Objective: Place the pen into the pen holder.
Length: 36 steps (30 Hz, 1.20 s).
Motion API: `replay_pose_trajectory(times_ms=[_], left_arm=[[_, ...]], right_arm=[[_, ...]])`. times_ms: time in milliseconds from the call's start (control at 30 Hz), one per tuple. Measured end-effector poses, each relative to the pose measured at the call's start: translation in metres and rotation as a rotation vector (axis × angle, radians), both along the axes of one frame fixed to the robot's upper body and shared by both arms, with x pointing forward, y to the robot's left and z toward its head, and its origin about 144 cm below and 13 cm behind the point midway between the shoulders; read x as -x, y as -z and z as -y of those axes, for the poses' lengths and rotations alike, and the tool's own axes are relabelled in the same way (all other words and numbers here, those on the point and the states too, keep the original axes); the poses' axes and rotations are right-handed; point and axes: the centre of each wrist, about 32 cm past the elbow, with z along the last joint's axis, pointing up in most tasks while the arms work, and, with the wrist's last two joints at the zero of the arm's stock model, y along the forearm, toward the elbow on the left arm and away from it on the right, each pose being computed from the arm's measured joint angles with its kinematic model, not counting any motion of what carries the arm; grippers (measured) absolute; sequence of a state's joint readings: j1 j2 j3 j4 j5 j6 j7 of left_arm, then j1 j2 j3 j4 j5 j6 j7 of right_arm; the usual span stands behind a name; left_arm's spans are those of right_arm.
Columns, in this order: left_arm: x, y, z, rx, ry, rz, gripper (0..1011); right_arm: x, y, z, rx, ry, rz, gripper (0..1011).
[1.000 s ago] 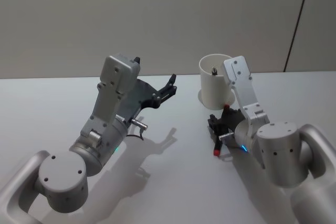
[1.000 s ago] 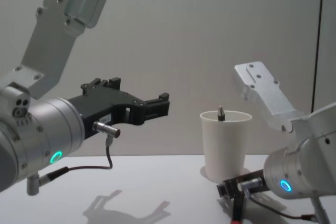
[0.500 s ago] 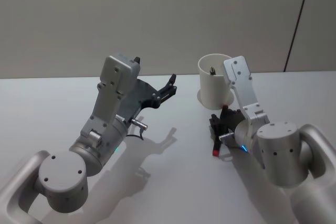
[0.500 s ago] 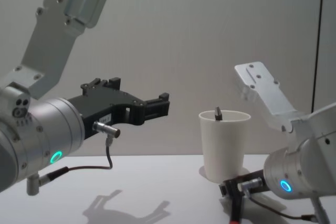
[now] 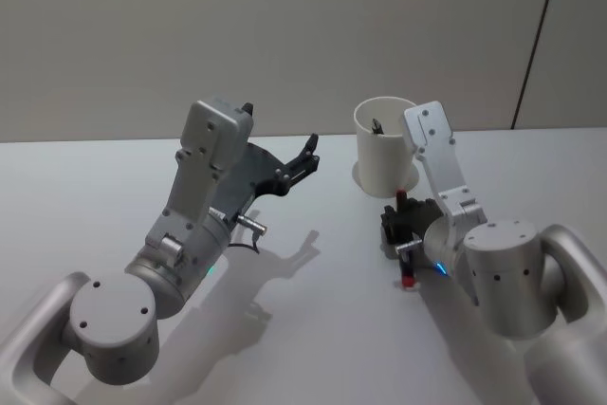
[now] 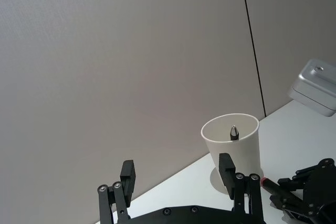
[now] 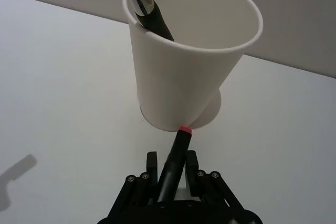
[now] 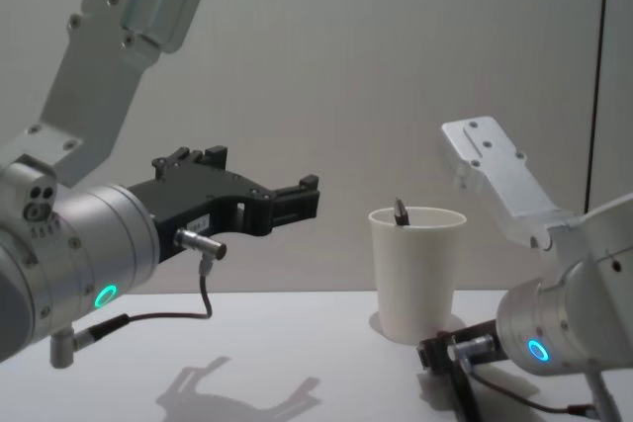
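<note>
Right wrist view: right end effector (image 7: 170,169) grips red-tipped pen (image 7: 174,156).

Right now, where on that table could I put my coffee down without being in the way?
The table is bare left of the raised left gripper, and along the front between both arms. It is crowded at the paper cup, where the right gripper holds a red-tipped pen against its base.

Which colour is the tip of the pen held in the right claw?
Red tip, best seen in right wrist view.
</note>
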<state>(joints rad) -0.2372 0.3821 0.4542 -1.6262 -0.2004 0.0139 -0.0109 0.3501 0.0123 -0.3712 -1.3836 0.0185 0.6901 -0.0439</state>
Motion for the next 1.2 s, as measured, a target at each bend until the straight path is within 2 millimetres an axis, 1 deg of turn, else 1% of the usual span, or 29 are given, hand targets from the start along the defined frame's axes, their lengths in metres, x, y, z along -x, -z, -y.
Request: replay_pose_trajectory(times_ms=[600,1200], left_arm=[[0.0,0.0,0.0,0.0,0.0,0.0,1000],[0.0,0.0,0.0,0.0,0.0,0.0,1000]], right_arm=[[0.0,0.0001,0.0001,0.0,0.0,0.0,206],[0.0,0.0,0.0,0.0,0.0,0.0,196]])
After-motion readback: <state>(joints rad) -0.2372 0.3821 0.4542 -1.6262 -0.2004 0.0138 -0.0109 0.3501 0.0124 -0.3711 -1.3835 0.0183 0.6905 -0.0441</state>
